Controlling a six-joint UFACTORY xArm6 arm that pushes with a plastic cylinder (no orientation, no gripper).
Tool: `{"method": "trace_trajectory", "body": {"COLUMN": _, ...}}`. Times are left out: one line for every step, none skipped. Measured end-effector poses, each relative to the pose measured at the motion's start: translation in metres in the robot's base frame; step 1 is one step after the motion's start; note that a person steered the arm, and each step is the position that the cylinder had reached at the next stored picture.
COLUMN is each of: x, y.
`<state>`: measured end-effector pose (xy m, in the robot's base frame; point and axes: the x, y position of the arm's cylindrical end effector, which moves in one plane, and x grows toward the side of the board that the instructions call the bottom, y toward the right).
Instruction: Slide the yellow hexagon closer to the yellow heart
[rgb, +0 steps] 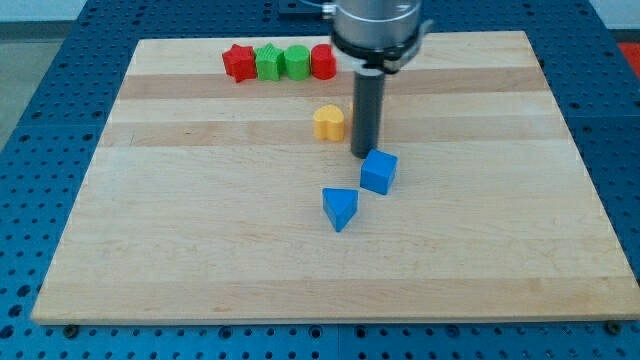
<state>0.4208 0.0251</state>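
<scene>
A pale wooden board (200, 250) lay on a blue perforated bench (40, 150), filling most of the view. My tip (364, 154) stood on the board a little above its middle, a plain rod with nothing to open or close and nothing held. A sliver of yellow showed at the rod's left edge, apparently the yellow hexagon (352, 105), almost wholly hidden behind the rod, so whether the rod touched it could not be told. The yellow heart (329, 122) sat just to the view's left of the rod, close to that sliver. A blue cube (379, 171) lay just below and right of my tip, very near it, and a blue triangular block (339, 208) lay further down to the left. Along the board's top edge ran a touching row: a red star (238, 62), a green star-like block (269, 62), a green cylinder (296, 61) and a red block (322, 62).
</scene>
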Motion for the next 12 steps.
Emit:
{"method": "trace_trajectory", "body": {"x": 0.000, "y": -0.013}}
{"method": "trace_trajectory", "body": {"x": 0.000, "y": -0.014}}
{"method": "trace_trajectory", "body": {"x": 0.004, "y": -0.014}}
{"method": "trace_trajectory", "body": {"x": 0.011, "y": -0.014}}
{"method": "trace_trajectory", "body": {"x": 0.011, "y": -0.014}}
{"method": "trace_trajectory", "body": {"x": 0.011, "y": -0.011}}
{"method": "trace_trajectory", "body": {"x": 0.011, "y": -0.011}}
{"method": "trace_trajectory", "body": {"x": 0.011, "y": -0.008}}
{"method": "trace_trajectory", "body": {"x": 0.011, "y": -0.001}}
{"method": "trace_trajectory", "body": {"x": 0.011, "y": 0.003}}
{"method": "trace_trajectory", "body": {"x": 0.011, "y": 0.003}}
{"method": "trace_trajectory", "body": {"x": 0.011, "y": 0.007}}
